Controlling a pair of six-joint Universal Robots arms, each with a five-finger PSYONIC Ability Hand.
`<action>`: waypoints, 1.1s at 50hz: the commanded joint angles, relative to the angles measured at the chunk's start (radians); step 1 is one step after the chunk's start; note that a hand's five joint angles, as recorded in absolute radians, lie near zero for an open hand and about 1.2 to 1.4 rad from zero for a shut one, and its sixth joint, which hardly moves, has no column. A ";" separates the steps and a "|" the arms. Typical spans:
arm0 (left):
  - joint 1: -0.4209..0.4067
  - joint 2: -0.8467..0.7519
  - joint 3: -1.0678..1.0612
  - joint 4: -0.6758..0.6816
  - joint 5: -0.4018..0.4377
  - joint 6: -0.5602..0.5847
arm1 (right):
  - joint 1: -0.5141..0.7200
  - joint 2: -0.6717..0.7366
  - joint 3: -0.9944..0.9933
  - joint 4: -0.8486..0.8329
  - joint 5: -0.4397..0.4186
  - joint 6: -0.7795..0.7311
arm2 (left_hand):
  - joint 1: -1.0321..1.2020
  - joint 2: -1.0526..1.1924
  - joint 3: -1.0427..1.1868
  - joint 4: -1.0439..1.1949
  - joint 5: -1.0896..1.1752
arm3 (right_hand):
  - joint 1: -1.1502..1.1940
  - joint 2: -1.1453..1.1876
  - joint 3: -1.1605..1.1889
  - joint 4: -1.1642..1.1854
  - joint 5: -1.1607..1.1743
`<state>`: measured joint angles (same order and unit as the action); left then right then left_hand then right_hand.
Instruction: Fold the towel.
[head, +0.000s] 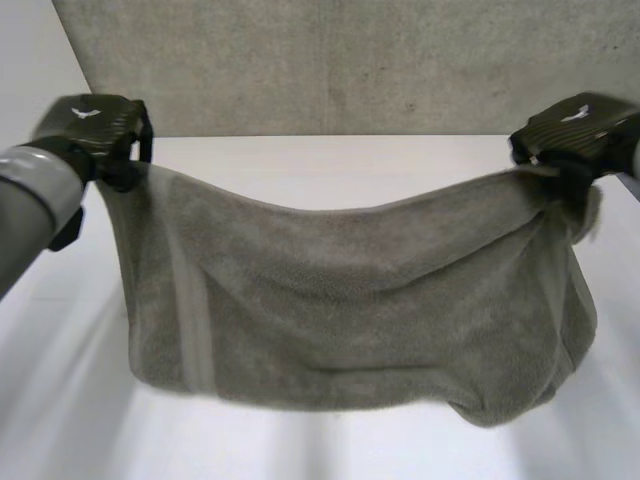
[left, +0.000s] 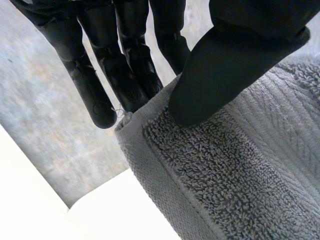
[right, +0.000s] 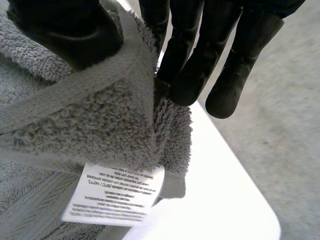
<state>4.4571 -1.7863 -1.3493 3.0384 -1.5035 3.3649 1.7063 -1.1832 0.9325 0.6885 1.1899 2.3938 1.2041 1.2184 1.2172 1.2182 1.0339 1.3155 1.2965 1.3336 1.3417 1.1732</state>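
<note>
A grey towel (head: 350, 300) hangs in the air above the white table (head: 330, 160), sagging between my two hands. My left hand (head: 95, 125) holds its upper left corner. In the left wrist view the thumb (left: 220, 75) presses the towel's hem (left: 150, 150) against the fingers (left: 125, 65). My right hand (head: 575, 130) holds the upper right corner. In the right wrist view the thumb (right: 75, 35) and fingers (right: 195, 65) pinch the bunched towel corner (right: 100, 120), and a white care label (right: 117, 195) hangs below it.
A grey wall (head: 350, 60) stands behind the table's far edge. White table surface (head: 60, 420) lies beneath the hanging towel.
</note>
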 joint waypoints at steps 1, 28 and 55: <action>-0.021 -0.228 0.331 -0.006 -0.006 0.001 | 0.092 0.220 -0.271 -0.104 0.094 0.010 | 0.192 0.178 0.179 0.178 0.188 | 0.081 0.100 0.063 0.055 0.049; 0.001 -0.067 0.022 0.123 -0.058 -0.151 | 0.067 0.191 -0.032 -0.155 -0.104 -0.036 | 0.192 0.178 0.179 0.178 0.188 | 0.081 0.100 0.063 0.055 0.049; 0.007 -0.100 -0.272 0.319 -0.040 -0.145 | 0.009 0.168 0.557 -0.618 0.030 0.114 | 0.192 0.178 0.179 0.178 0.188 | -0.805 -0.786 -0.823 -0.831 -0.837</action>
<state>4.4640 -1.8973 -1.6242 3.3609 -1.5426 3.2198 1.7538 -0.9488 1.3782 0.1572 1.1455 2.4722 1.2042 1.2186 1.2176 1.2187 1.0358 0.5573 0.5728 0.5625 0.5651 0.3604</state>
